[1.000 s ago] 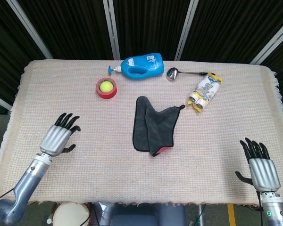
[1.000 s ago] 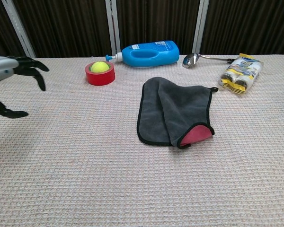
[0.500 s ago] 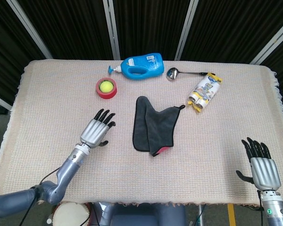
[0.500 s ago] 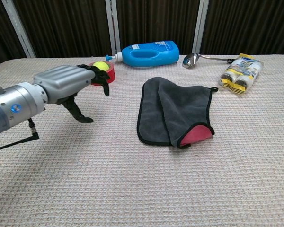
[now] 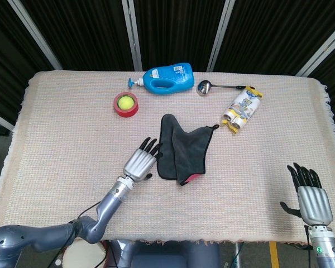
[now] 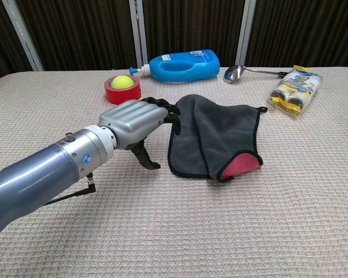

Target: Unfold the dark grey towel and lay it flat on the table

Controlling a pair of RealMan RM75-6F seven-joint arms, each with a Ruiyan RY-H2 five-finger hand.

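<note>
The black fingers [image 6: 162,109] of the left hand [image 5: 139,163] are stretched out and a little apart, and they hold nothing. Their tips are right at the left edge of the dark grey towel [image 5: 181,148]; whether they touch it is too hard to tell. The thumb points down toward the table [image 5: 72,128]. The silver arm [image 6: 46,174] reaches in from the lower left.

The towel lies in the middle of the table, folded over itself. One flap sits on top of the other, and a bit of red shows at its lower corner. A small loop sticks out at its top right corner.

The right hand [image 5: 311,198] is far off at the lower right corner in the head view, well apart from the towel. Its fingers are straight and spread, with nothing in them.

Behind the towel is a roll of red tape [image 5: 125,105] with a yellow-green ball [image 6: 122,81] sitting inside it. Next to that a blue bottle [image 5: 166,77] lies on its side. A metal ladle [image 5: 207,87] lies to the right of the bottle, and beside it is a yellow and white pack [image 5: 243,109]
</note>
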